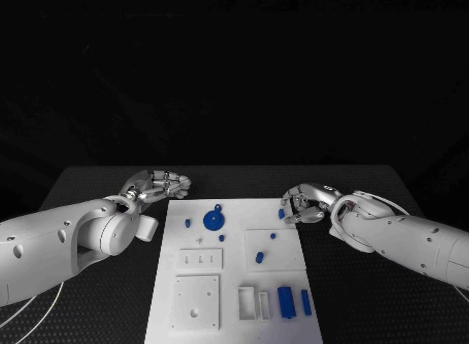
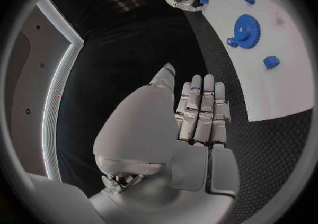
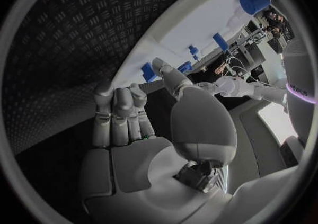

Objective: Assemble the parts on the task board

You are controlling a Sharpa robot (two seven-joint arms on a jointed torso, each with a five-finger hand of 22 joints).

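The white task board [image 1: 234,287] lies mid-table. A blue gear [image 1: 215,217] sits at its far end, also clear in the left wrist view [image 2: 248,30]. Small blue parts [image 1: 222,237] [image 1: 259,256] lie further in, and blue blocks [image 1: 285,301] lie beside empty white trays near the front. My left hand [image 1: 160,184] hovers off the board's far left corner, fingers side by side [image 2: 199,110], holding nothing. My right hand [image 1: 304,203] is at the far right corner, with a small blue part [image 1: 282,213] just beside its fingertips. Its thumb [image 3: 172,78] and fingers [image 3: 119,113] stand apart with the blue part between their tips.
White inset plates [image 1: 200,259] [image 1: 196,301] lie on the board's left half. Black ribbed table [image 1: 89,186] surrounds the board on all sides. A white cable [image 1: 28,308] runs under my left arm.
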